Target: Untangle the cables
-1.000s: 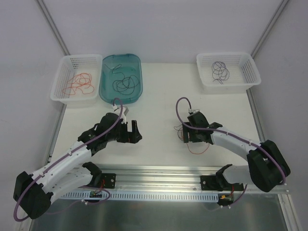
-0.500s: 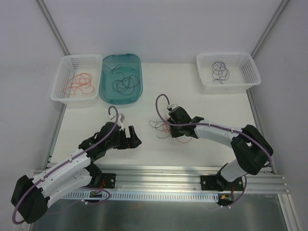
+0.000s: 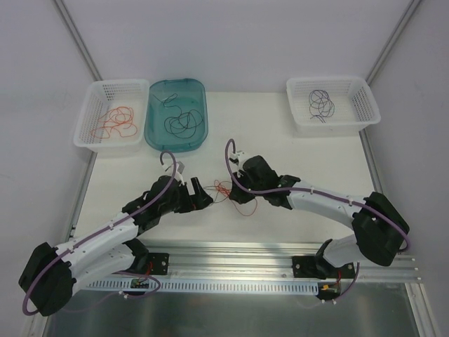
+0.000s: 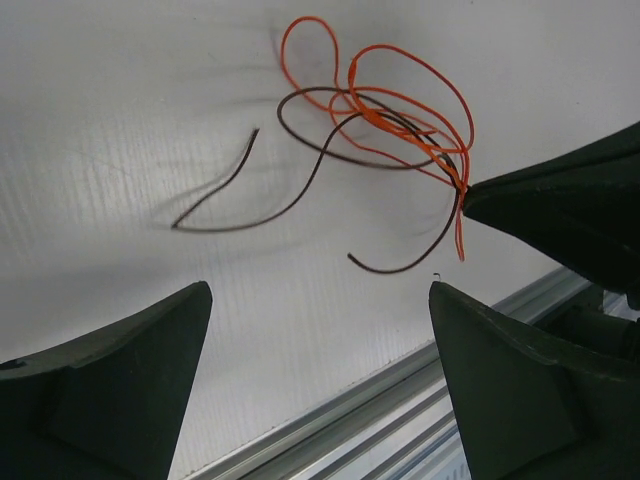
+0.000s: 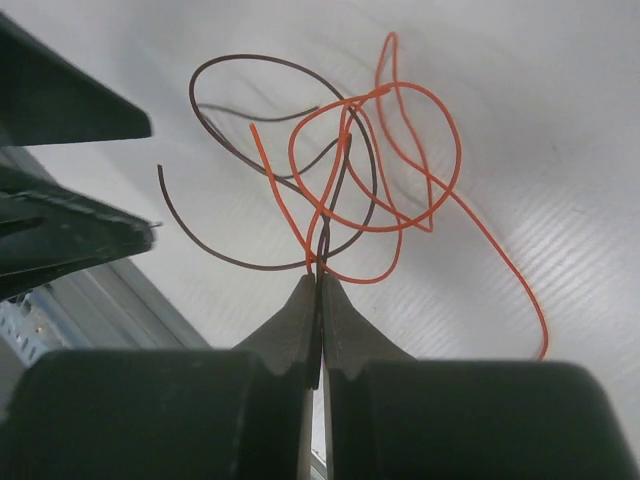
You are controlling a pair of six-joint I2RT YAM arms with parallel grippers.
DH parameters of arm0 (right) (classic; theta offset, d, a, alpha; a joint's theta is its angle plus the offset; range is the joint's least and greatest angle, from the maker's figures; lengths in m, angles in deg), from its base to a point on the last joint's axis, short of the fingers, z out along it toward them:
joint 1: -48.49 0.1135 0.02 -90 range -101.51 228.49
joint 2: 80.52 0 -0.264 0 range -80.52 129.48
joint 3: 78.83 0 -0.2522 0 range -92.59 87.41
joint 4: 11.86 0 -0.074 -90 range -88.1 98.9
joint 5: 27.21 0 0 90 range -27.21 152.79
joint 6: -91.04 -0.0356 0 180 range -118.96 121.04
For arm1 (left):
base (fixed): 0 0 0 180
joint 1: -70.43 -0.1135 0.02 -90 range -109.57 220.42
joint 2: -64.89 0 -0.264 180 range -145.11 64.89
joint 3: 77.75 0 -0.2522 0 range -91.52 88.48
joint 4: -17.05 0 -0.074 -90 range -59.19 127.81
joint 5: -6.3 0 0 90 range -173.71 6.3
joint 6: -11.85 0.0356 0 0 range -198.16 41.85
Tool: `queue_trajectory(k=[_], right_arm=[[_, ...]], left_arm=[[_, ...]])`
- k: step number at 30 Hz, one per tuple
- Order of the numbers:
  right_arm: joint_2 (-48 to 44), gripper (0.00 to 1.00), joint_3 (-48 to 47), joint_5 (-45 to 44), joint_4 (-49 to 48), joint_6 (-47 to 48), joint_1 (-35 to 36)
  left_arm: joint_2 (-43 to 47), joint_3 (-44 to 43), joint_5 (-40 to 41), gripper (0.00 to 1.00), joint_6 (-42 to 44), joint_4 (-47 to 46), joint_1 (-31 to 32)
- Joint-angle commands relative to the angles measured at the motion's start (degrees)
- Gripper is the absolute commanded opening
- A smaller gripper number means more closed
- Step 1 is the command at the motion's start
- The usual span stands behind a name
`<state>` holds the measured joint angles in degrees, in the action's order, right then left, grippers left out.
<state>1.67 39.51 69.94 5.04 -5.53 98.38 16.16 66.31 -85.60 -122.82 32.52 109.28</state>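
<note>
A small tangle of cables, a thin orange wire (image 5: 410, 140) looped through a dark brown one (image 5: 250, 66), hangs over the white table between the two arms (image 3: 223, 188). My right gripper (image 5: 320, 276) is shut on both strands where they cross; in the top view it (image 3: 236, 191) sits just right of the tangle. My left gripper (image 4: 318, 288) is open and empty, facing the tangle (image 4: 390, 110) from the left with a small gap to it. In the top view the left gripper (image 3: 203, 194) is close beside the wires.
At the back left a white basket (image 3: 84, 133) holds orange wires (image 3: 116, 123). Beside it a teal tray (image 3: 149, 130) holds black wires (image 3: 181, 123). The white basket (image 3: 368, 105) at the back right holds dark purple wires (image 3: 323, 102). An aluminium rail (image 3: 231, 256) runs along the near edge.
My right gripper shut on the tangle and carried it left toward the table's middle. My left gripper stayed roughly in place, and its jaws narrowed slightly.
</note>
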Motion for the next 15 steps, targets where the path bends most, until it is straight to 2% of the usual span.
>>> queue_trajectory(k=[1, 4, 8, 15], right_arm=[[-2.0, 0.01, 0.7, 1.1, -4.4, 2.2, 2.1], [-1.5, 0.01, 1.2, 0.8, -5.4, 2.1, 3.1], [-0.8, 0.01, 1.1, 0.6, -6.1, 1.8, 4.5], [0.2, 0.01, 0.4, 0.3, -6.9, 1.6, 6.2]], left_arm=[[-2.9, -0.4, 1.3, 0.89, -3.4, -5.8, 0.8], [-4.5, 0.8, 3.5, 0.82, -7.4, -9.1, 0.9], [-4.9, 3.6, 5.2, 0.78, -13.6, -15.5, 0.9], [-7.9, 4.4, 4.5, 0.76, -15.3, -19.1, 1.1]])
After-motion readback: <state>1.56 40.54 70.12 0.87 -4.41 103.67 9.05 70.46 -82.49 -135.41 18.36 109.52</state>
